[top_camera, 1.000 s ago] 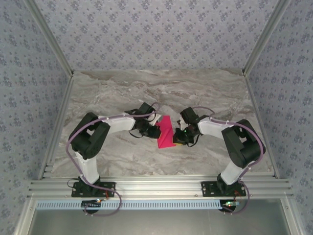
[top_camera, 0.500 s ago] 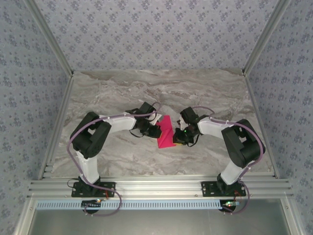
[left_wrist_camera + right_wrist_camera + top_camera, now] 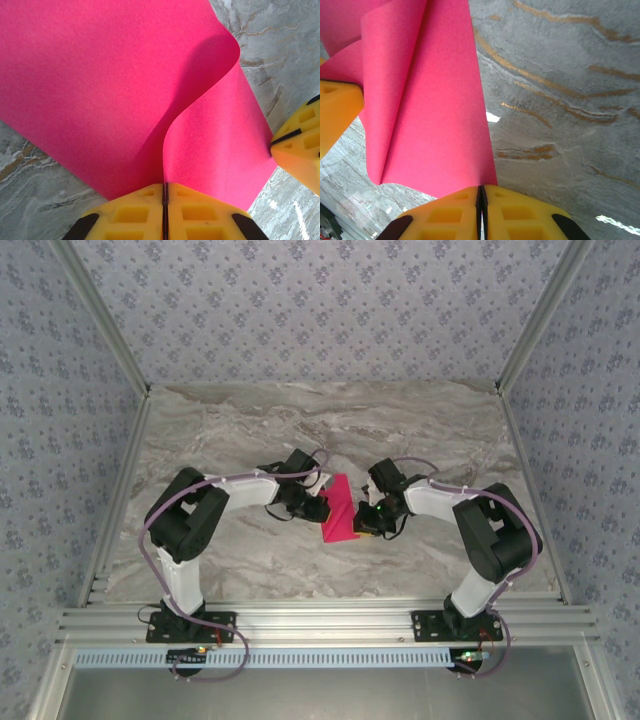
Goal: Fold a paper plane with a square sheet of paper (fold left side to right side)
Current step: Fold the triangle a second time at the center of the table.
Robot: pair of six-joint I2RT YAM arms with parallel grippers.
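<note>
While clamping the paper [image 3: 338,510] mid table [image 3: 250,430], left jaws on its 9 o'clock edge, right jaws on 3 o'clock, carry left edge toward 3 o'clock, match edges, crease.

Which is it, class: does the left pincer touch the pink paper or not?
Touching. The left wrist view shows the left pincer shut on the square sheet of paper, whose curled edge runs straight into the closed seam.
</note>
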